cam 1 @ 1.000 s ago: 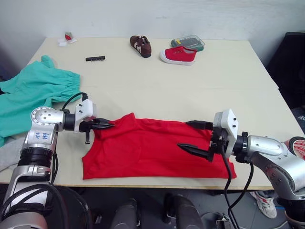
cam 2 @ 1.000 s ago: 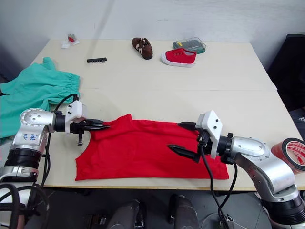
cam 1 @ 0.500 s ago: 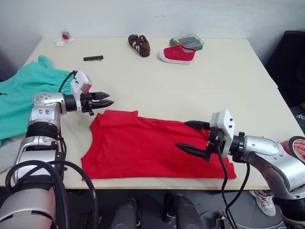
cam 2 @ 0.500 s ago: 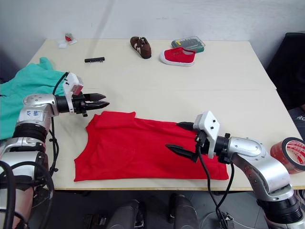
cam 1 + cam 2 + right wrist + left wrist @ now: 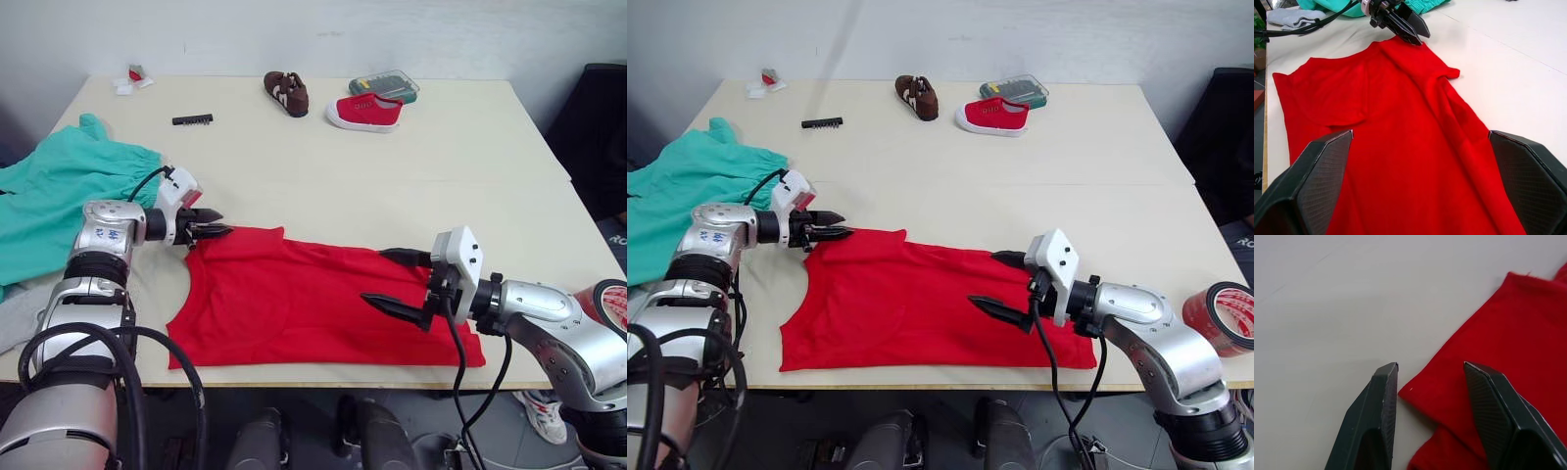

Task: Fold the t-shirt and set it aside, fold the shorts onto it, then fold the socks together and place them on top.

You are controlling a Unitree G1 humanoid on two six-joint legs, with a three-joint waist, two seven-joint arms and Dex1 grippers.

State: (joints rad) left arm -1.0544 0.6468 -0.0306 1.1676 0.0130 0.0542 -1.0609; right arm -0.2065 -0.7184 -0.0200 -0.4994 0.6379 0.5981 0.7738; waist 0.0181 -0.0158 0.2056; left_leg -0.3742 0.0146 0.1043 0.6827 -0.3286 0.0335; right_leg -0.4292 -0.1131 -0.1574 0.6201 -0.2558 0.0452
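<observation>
Lying flat near the front edge of the table [image 5: 470, 147], the t-shirt [image 5: 304, 304] is spread wide, one far corner turned toward the robot's left. No print or label can be read on it. The left arm carries a small blue marking on its silver casing; the characters are too small to read.

Left gripper [image 5: 217, 230]: at the t-shirt's far left corner, low over the table. In the left wrist view the two fingers [image 5: 1376, 411] stand parted, the red corner lying between them; not pinched. The right wrist view also catches this gripper at that corner.

Right gripper [image 5: 385, 279]: over the right part of the t-shirt, fingers spread wide with red cloth beneath and between them, nothing gripped.

The shorts [image 5: 59, 196]: bunched at the table's left edge, gathered waist toward the left arm, apart from the t-shirt. A bit of light grey cloth [image 5: 15, 318], possibly the socks, lies at the near left edge beside them.

Far side of table:
- brown shoe [image 5: 288, 94] with white stripes
- red canvas shoe [image 5: 364, 112] with white sole, just beside it
- clear-lidded case [image 5: 386, 85] behind the red shoe
- black bit strip [image 5: 194, 119]
- small white and red scrap [image 5: 132, 78] at the far left corner

Roll of red tape [image 5: 1225, 318] on the table near its right edge. Nothing lies on the t-shirt besides the grippers over it.
</observation>
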